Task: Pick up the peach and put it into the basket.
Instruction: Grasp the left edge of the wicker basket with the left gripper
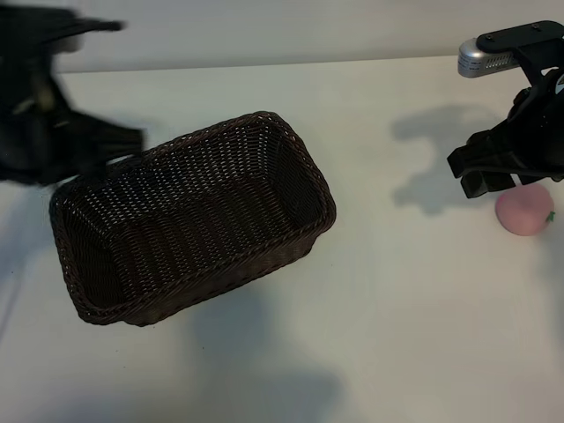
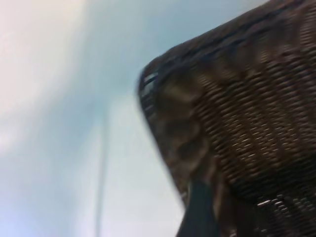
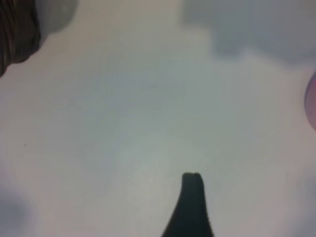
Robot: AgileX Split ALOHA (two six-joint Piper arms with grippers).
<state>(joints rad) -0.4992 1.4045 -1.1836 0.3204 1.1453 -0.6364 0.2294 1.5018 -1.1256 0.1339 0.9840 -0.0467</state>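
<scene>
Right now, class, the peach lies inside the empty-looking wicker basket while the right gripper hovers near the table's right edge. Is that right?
Not quite. The peach lies on the table, outside the basket, just below the right gripper. The exterior view shows it; the rest stands.

A plain white worktop [image 1: 397, 308] is seen spreading across the whole exterior view. A dark-brown woven basket [image 1: 189, 220] is set directly on it, left of centre and turned at an angle. A pale-pink peach [image 1: 524, 210] is rested on the worktop near the right edge, well apart from the basket. Soft shadows are cast on the surface.
</scene>
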